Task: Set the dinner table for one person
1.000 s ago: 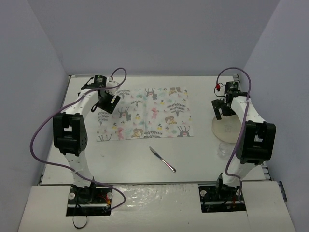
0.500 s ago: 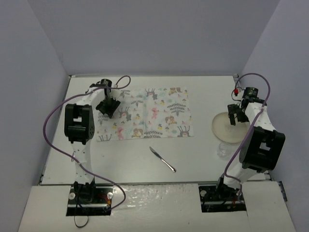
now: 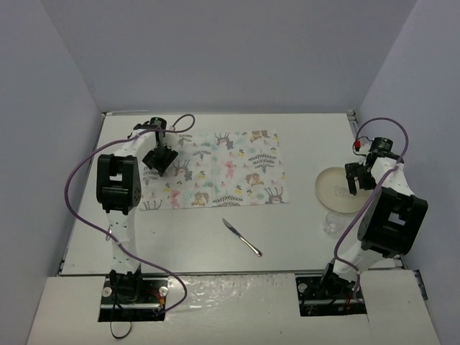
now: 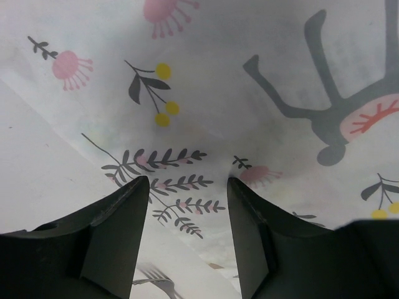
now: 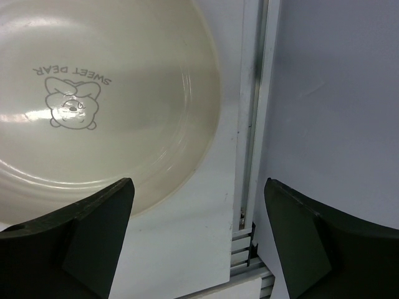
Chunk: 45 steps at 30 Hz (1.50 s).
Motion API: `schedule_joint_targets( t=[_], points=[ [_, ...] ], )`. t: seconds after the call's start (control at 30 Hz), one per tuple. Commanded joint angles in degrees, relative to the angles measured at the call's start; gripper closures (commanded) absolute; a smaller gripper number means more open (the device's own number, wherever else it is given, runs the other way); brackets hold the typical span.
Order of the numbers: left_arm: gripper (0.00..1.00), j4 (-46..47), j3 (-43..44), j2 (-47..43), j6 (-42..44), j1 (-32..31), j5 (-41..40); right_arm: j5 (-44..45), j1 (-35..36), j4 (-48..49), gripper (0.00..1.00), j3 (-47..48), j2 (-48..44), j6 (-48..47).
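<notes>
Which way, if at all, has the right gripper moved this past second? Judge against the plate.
Yes. The right gripper moved rightward, from over the plate's left side to its right edge.

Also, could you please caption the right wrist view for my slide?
Open right hand over the rim of a bear-print plate, beside the table and its metal rail.
</notes>
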Motion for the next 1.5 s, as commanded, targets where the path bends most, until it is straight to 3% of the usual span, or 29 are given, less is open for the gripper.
schedule_joint_targets(
  t=[0.0,0.13,0.33,0.63,0.77,0.9,0.93,1.2,1.47],
  points=[
    [0.41,-0.70,-0.05,-2.06,1.21,1.28,-2.49,-2.44,-1.10,0.29,0.18,-0.18,1.40,-1.02],
    [0.26,0.30,0.61,-2.80,-0.14,1.28,-3.75,-5.15,-1.13,0.29,0.18,-0.71,2.08,-1.00],
    [0.23,1.24,2.42,-5.13,-3.03,1.11,-3.79,-5.98,-1.20,0.55,0.21,-0.01,4.79,-0.32],
    [0.22,3.25,0.71,-16.47,-3.64,1.07,-0.38,-5.51,-2.85,2.21,0.27,-0.53,6.56,1.17],
    [0.22,3.25,-1.25,-18.67,-2.76,1.11,-1.06,-7.02,-4.00,2.66,0.43,-0.89,8.44,1.79],
    [0.22,3.74,-3.14,-20.75,-2.33,1.27,-2.25,-8.53,-4.68,2.82,0.97,-0.42,10.87,1.95],
    [0.22,4.05,-3.77,-21.23,-2.24,1.35,-2.37,-9.16,-4.85,2.77,1.00,-0.16,11.42,2.11],
    [0.22,6.59,-7.33,-24.84,-3.27,1.37,-4.33,-18.26,-4.44,2.75,1.00,5.81,13.57,5.15],
    [0.22,6.20,-6.82,-27.23,-4.42,1.37,-4.46,-19.15,-0.95,2.44,1.00,12.82,13.37,8.64]
  ],
)
